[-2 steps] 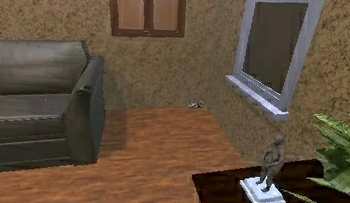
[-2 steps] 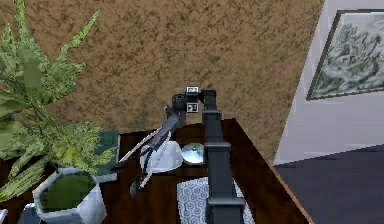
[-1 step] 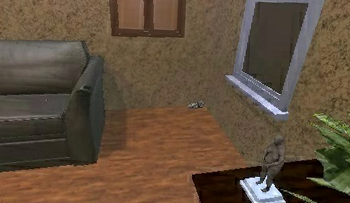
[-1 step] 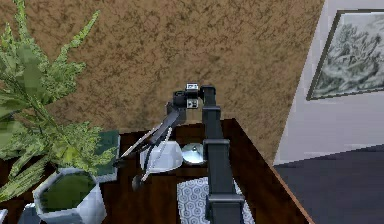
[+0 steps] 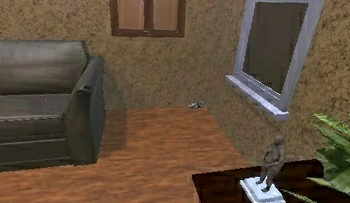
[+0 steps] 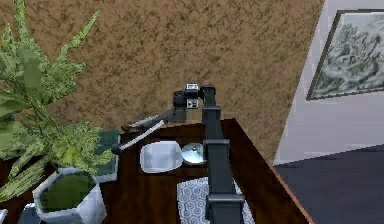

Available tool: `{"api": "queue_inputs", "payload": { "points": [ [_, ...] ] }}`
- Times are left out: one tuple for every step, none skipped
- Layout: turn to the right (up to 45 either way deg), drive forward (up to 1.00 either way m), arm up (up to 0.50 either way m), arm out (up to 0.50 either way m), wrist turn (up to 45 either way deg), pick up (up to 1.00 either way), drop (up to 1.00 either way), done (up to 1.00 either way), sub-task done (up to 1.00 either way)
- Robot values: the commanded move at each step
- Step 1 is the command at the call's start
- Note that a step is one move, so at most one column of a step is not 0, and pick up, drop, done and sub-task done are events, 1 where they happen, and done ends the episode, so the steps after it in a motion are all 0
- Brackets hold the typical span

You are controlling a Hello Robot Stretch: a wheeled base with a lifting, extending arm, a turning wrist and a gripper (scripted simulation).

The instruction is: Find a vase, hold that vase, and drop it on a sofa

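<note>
A dark grey sofa (image 5: 38, 102) stands at the forward view's left on the wood floor. In the arm side view the arm (image 6: 222, 165) rises over a dark wooden table (image 6: 255, 165). The gripper (image 6: 124, 140) points left and down, toward a flat green thing (image 6: 106, 148) and plant leaves. I cannot tell whether it holds anything. A white shallow dish (image 6: 160, 157) and a small grey round object (image 6: 193, 153) lie on the table just left of the arm. No shape here reads clearly as a vase.
A leafy plant in a white pot (image 6: 68, 195) crowds the table's left end. A patterned cloth (image 6: 195, 200) lies by the arm. A grey statue on a white base (image 5: 267, 174) stands on the table corner. A window (image 5: 276, 45) and a framed picture (image 6: 350, 55) hang on the walls. Bare floor lies before the sofa.
</note>
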Motion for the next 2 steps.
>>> {"api": "queue_inputs", "payload": {
  "points": [
    [0.0,0.0,0.0,0.0,45.0,0.0,0.0,0.0,0.0],
    [0.0,0.0,0.0,0.0,45.0,0.0,0.0,0.0,0.0]
  ]
}}
